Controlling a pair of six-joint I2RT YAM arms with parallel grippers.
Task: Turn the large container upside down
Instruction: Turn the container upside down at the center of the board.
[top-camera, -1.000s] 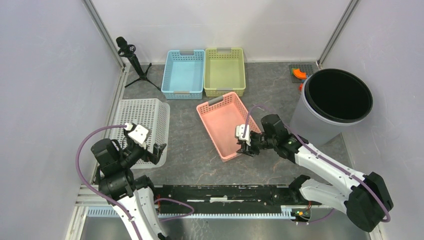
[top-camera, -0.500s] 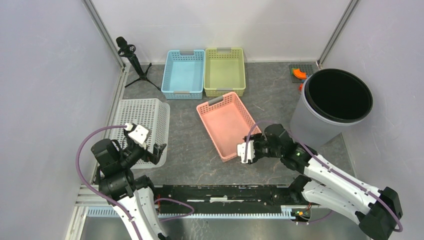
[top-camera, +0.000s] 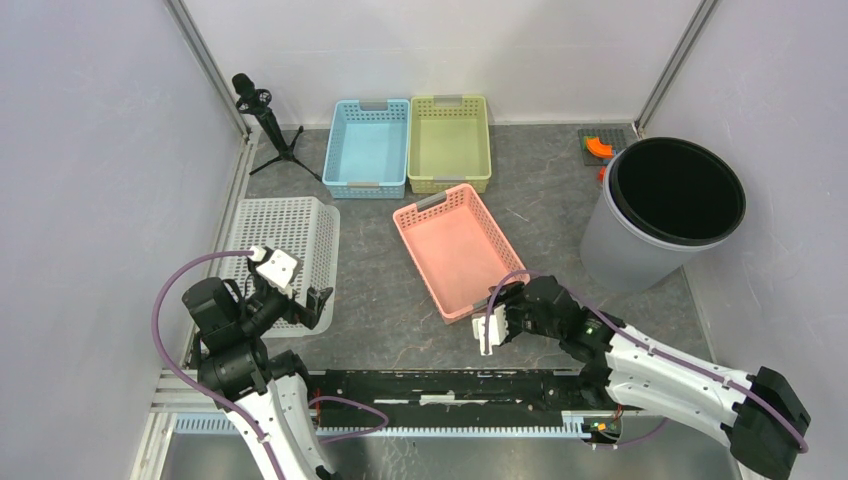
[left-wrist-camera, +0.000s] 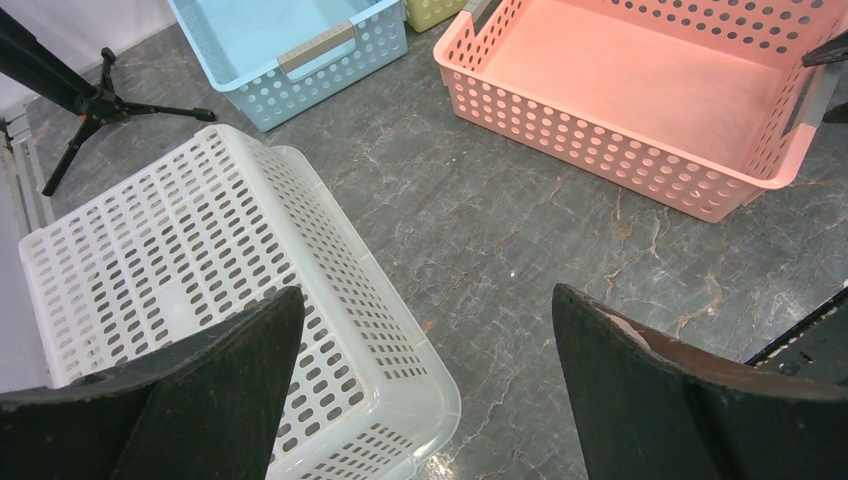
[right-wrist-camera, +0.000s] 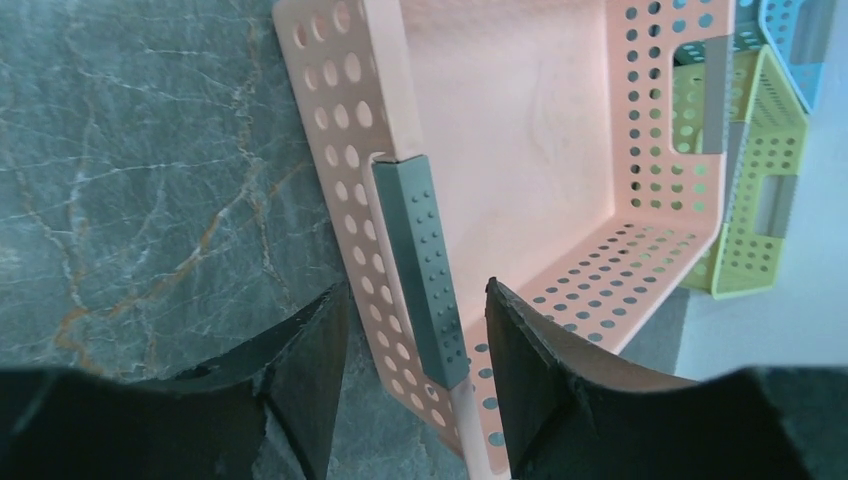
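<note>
Basket (top-camera: 455, 250), pink, sits open side up mid-table (top-camera: 540, 190), its long axis slanting far-left to near-right. My right gripper (right-wrist-camera: 415, 300) straddles its near grey handle (right-wrist-camera: 410, 220), jaws parted, not clamping. My left gripper (left-wrist-camera: 428, 300) gapes wide, empty.

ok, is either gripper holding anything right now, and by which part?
Nothing held. The right gripper stands open astride the grey handle of the pink basket, with a gap showing. The left gripper is open and empty.

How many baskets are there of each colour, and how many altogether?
Blue basket: 1
Yellow basket: 1
Pink basket: 1
White basket: 1
Total: 4
</note>
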